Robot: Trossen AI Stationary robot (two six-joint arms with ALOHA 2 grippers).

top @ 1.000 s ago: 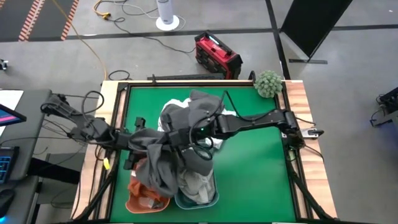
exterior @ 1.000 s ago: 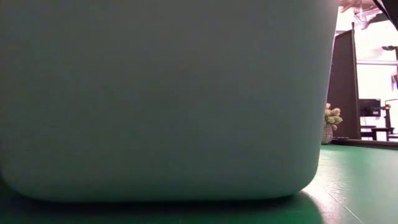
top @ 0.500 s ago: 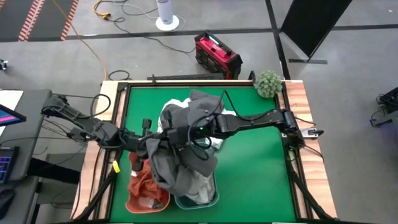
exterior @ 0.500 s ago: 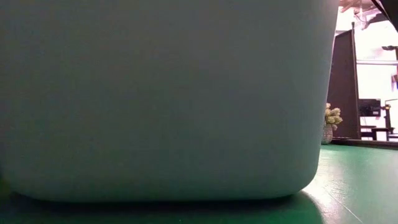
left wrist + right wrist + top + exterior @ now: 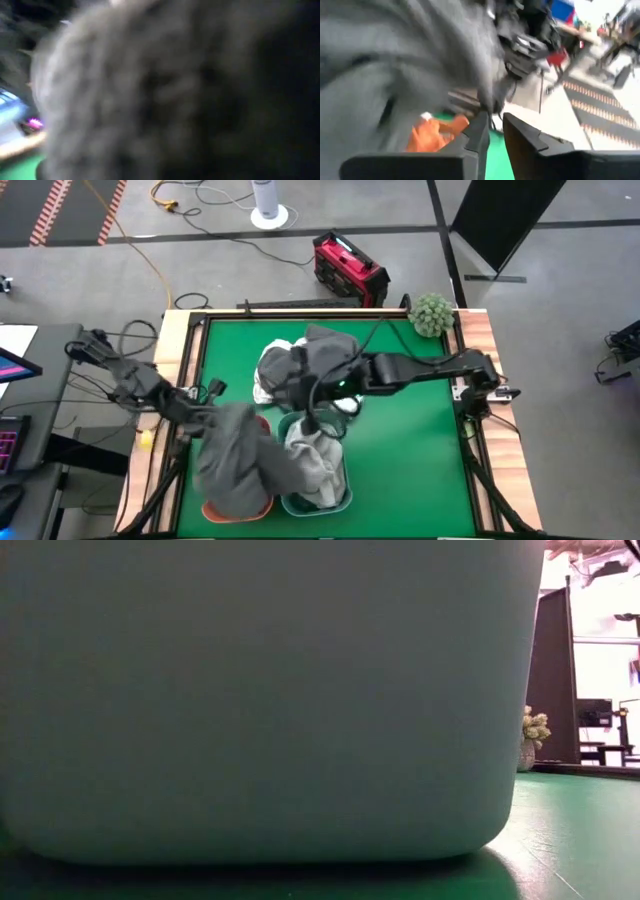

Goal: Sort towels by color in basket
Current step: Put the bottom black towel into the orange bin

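Green fuzzy ball [image 5: 432, 313] at table corner; red case [image 5: 349, 269] on floor

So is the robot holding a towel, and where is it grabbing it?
Yes. The left gripper holds the dark grey towel by its top edge; the cloth hangs over the orange basket. The right gripper holds nothing.

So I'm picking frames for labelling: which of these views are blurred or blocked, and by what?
Left wrist view: filled by smeared dark grey towel, no detail. Right wrist view: motion-blurred cloth, though the right gripper reads clearly, slightly open. Low view: a pale basket wall right at the lens blocks nearly everything. High view: sharp and evenly lit.
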